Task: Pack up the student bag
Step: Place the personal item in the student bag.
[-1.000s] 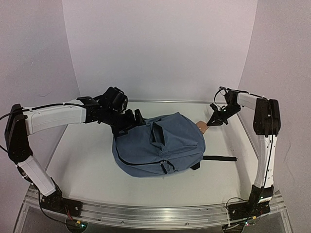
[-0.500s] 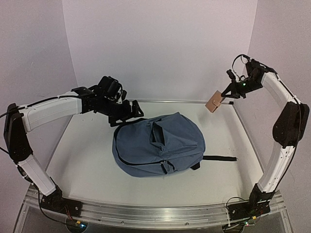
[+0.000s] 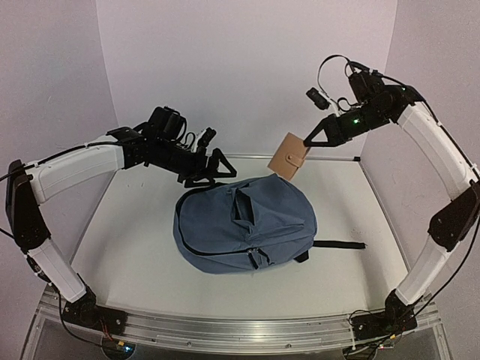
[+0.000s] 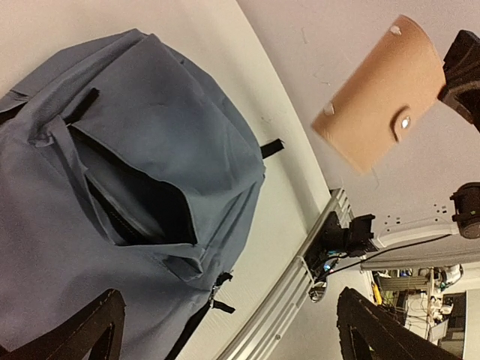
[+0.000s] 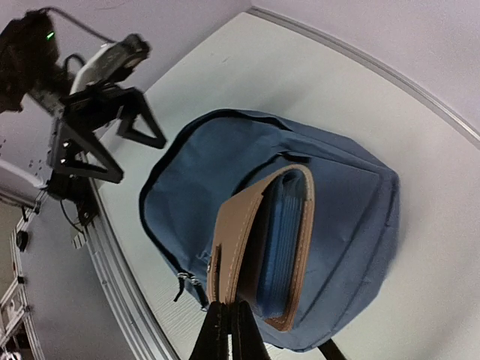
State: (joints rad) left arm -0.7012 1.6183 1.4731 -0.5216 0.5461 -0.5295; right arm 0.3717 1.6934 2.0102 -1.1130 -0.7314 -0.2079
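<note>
The student bag (image 3: 244, 225) is a slate-blue backpack lying flat mid-table, its zipped compartment (image 3: 241, 206) gaping dark. My right gripper (image 3: 306, 141) is shut on the edge of a tan leather-covered notebook (image 3: 289, 156) and holds it in the air above the bag's far edge. The right wrist view shows the notebook (image 5: 255, 240) with blue pages hanging from the gripper (image 5: 229, 315) over the bag (image 5: 337, 187). My left gripper (image 3: 212, 171) is open and empty, hovering just past the bag's far-left edge. From the left wrist I see the bag (image 4: 135, 187), the notebook (image 4: 379, 105) and the wide-apart gripper (image 4: 229, 337).
A black strap (image 3: 337, 244) trails from the bag toward the right. An aluminium rail (image 3: 240, 330) runs along the near table edge. White walls close in the back and both sides. The right arm's base (image 4: 349, 236) shows by the rail.
My right gripper lifted the notebook from the table beside the bag and carried it up and left over the bag. The left gripper rose off the bag's edge, staying open.
</note>
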